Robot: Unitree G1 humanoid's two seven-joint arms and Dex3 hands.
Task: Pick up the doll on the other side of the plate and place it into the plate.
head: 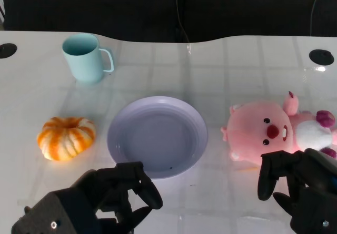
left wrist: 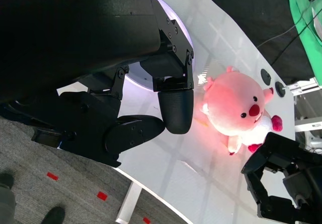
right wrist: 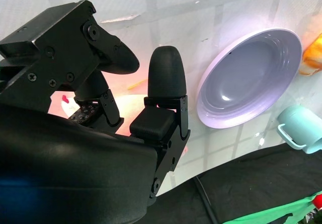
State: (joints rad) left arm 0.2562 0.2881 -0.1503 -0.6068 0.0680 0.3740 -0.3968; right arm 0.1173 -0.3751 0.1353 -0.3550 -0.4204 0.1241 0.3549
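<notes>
doll (head: 268, 131): pink plush, lying face-up on table, right of plate | plate (head: 158, 136): lavender, upright; empty

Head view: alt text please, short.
A pink plush doll lies right of an empty lavender plate, the robot's open right hand just short of it. A toy pumpkin and mint mug sit left.

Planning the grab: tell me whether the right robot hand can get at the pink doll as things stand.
Probably yes. The right robot hand hangs just at the near side of the pink doll, holding nothing, with nothing between them. The plate lies off to the side.
</notes>
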